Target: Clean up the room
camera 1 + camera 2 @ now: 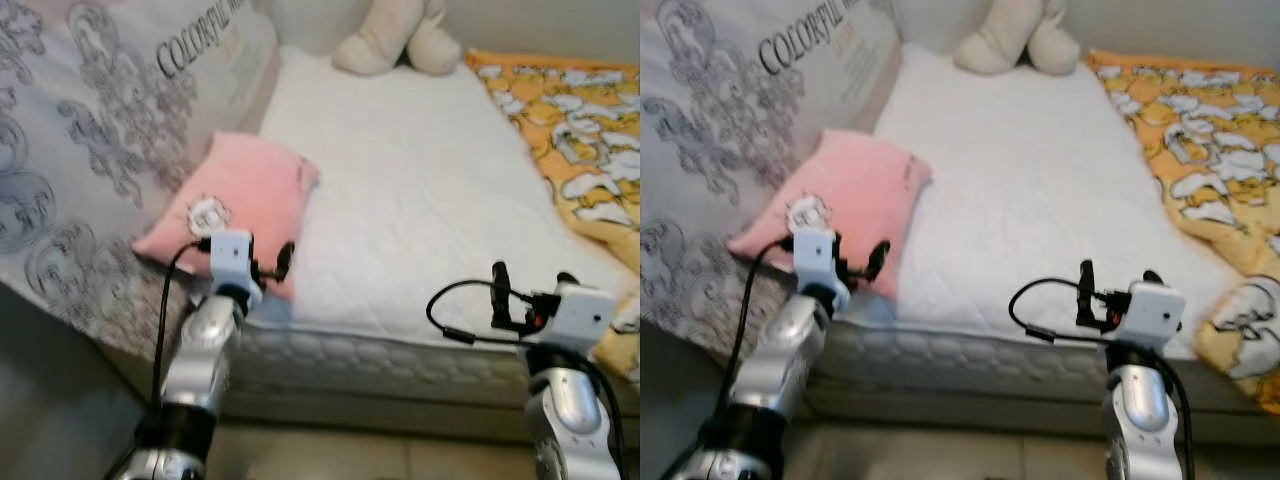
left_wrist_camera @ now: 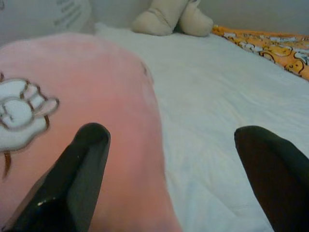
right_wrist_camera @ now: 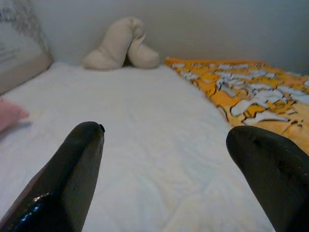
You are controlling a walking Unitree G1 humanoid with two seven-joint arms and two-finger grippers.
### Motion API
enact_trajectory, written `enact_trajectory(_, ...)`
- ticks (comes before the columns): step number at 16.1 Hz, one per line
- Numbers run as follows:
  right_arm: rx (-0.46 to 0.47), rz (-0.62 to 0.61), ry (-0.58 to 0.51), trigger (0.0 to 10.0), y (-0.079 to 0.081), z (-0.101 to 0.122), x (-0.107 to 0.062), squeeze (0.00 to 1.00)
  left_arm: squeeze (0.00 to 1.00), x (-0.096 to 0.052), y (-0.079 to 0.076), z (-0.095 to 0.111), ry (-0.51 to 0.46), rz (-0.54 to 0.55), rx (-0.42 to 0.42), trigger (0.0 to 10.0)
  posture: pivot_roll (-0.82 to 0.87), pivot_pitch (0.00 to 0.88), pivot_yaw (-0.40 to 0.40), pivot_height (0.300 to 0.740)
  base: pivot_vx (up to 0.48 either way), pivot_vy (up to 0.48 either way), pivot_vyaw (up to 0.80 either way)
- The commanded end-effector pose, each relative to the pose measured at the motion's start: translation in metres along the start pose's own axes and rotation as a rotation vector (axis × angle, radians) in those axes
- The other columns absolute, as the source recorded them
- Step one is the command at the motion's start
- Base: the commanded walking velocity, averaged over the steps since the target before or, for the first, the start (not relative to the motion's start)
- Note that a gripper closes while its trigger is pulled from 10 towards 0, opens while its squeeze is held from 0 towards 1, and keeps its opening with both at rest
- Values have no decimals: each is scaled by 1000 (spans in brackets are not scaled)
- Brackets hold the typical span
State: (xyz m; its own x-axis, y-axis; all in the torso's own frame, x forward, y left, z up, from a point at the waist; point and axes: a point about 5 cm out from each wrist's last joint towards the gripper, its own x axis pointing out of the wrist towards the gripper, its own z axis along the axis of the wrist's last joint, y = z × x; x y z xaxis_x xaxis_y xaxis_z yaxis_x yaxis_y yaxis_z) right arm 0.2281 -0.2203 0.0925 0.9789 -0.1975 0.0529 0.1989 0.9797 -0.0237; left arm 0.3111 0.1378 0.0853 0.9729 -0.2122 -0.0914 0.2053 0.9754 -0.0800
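Left eye view: the pink pillow (image 1: 238, 208) lies on the bed (image 1: 420, 190) at its left edge, long axis running away from the robot. The left gripper (image 1: 283, 262), open, hovers at its near end.

Right wrist view: the right gripper (image 3: 164, 159) is open above the mattress; the plush toy (image 3: 120, 46) is wholly in view.

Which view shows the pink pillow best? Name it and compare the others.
Left eye view: the whole pink pillow lies against the patterned cushion. The right eye view matches. The left wrist view crops it close between open pincer fingers; the right wrist view catches one corner.
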Motion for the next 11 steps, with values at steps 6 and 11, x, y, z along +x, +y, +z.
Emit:
enact_trajectory(6, 32, -3, -11, 10000, 4, -1, 4, 0, 0, 10, -7, 6, -13, -20, -19, 10000, -51, 0, 20, 740, 83, -418, 0)
enact_trajectory(11, 13, 6, 2, 10000, 3, -3, 6, 0, 0, 17, -6, 12, -28, -22, -1, 10000, -53, 0, 22, 740, 284, -384, 0)
